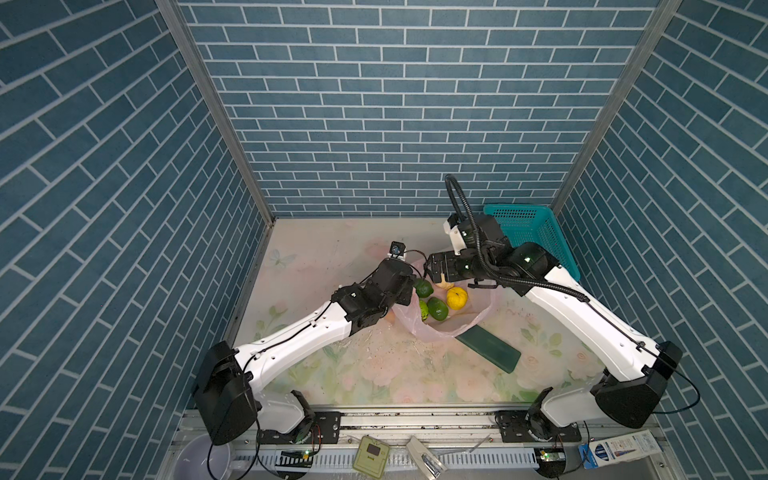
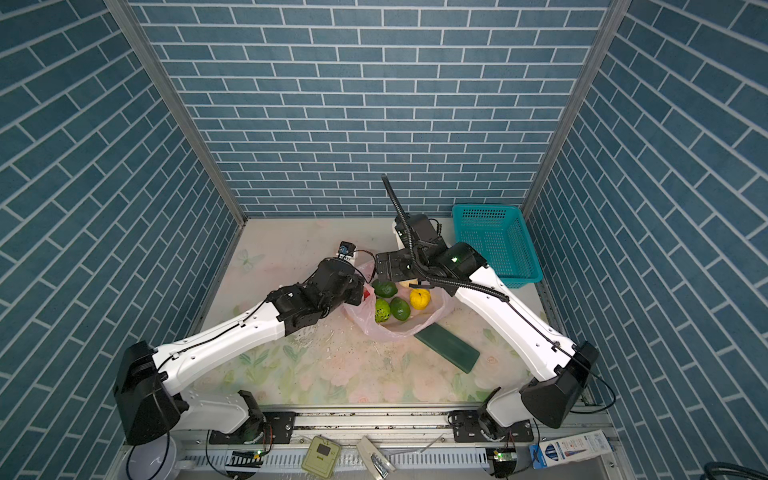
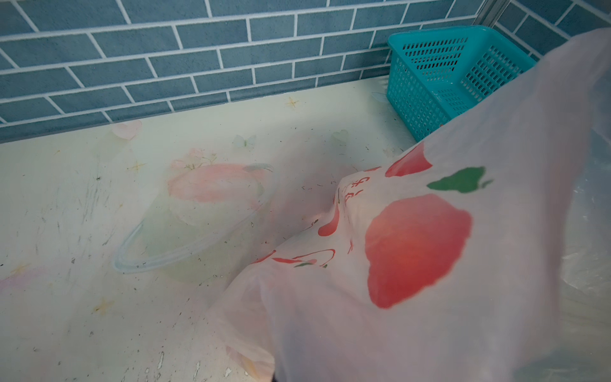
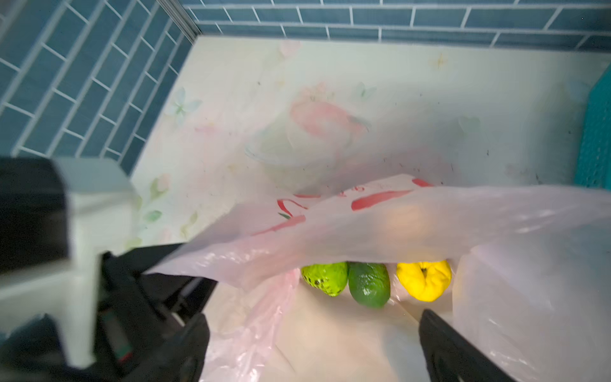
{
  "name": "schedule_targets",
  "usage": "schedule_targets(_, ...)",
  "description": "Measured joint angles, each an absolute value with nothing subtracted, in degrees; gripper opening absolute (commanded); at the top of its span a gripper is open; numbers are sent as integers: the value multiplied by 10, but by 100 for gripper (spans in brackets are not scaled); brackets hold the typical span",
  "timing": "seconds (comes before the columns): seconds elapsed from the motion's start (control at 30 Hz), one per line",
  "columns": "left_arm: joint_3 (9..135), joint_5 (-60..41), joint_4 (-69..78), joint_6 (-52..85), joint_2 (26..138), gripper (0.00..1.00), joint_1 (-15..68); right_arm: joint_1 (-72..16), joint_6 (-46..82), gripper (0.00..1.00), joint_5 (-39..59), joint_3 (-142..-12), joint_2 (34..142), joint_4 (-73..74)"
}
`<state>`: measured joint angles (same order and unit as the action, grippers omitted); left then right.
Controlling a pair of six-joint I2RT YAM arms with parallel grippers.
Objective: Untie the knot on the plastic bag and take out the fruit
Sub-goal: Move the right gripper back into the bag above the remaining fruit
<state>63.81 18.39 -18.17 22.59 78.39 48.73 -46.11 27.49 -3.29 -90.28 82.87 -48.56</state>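
The right gripper stands wide open inside the mouth of the plastic bag, with the bright green fruit, dark green fruit and yellow fruit just ahead of its fingertips, their tops hidden under the raised rim; the left gripper, tips buried in plastic, is clamped on that rim beside it

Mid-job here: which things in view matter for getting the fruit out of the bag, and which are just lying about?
Job: plastic bag, mouth open; inside it, yellow fruit, bright green fruit, two dark green fruits.
Lying about: teal basket; flat dark green block.
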Motion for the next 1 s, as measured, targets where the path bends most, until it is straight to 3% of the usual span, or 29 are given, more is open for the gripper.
schedule_targets(0.6, 638, 195, -187, 227, 775, 0, 487, -479, 276, 84, -58, -649, 792, -371)
schedule_targets(1.0, 638, 209, -220, 227, 740, 0, 487, -493, 310, 79, -23, -573, 860, -242)
